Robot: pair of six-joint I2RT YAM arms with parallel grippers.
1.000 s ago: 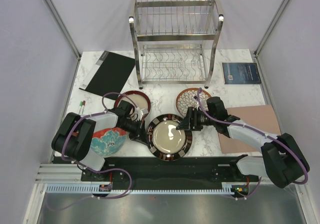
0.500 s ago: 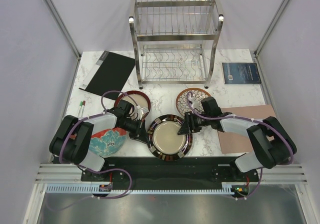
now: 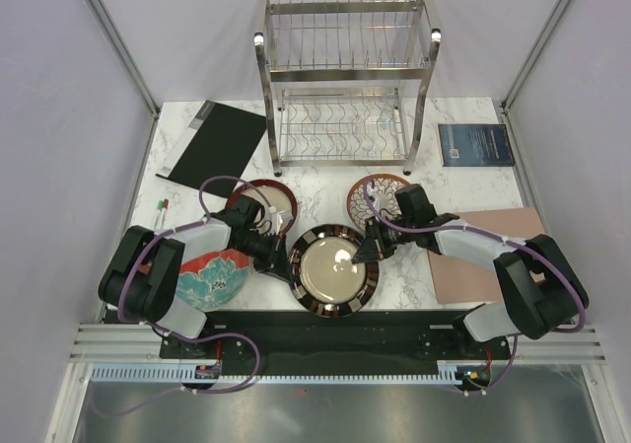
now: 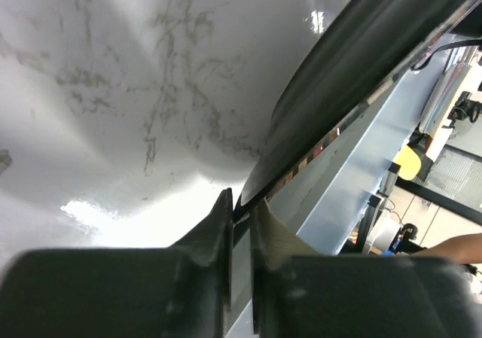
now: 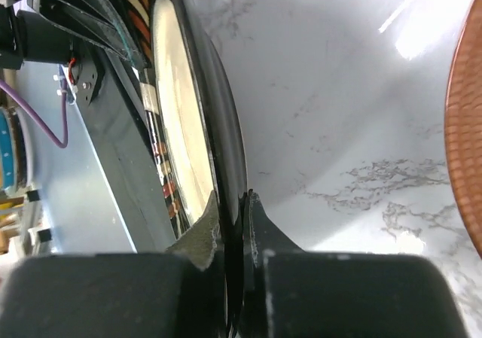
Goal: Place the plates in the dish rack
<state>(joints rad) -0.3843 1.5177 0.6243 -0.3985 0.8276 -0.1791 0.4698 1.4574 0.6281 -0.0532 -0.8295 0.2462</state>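
From above, the checked plate (image 3: 335,270) is at the near centre, well apart from the far dish rack (image 3: 347,72). Left wrist: the left gripper (image 4: 239,202) pinches its left rim. Right wrist: the right gripper (image 5: 230,199) pinches the opposite rim (likely so both can lift it level).

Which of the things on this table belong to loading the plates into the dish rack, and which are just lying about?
Part of the job: checked-rim plate, dark-red-rim plate, brown petal plate, red flowered plate, dish rack.
Lying about: black folder, dark blue booklet, brown board, small pen.
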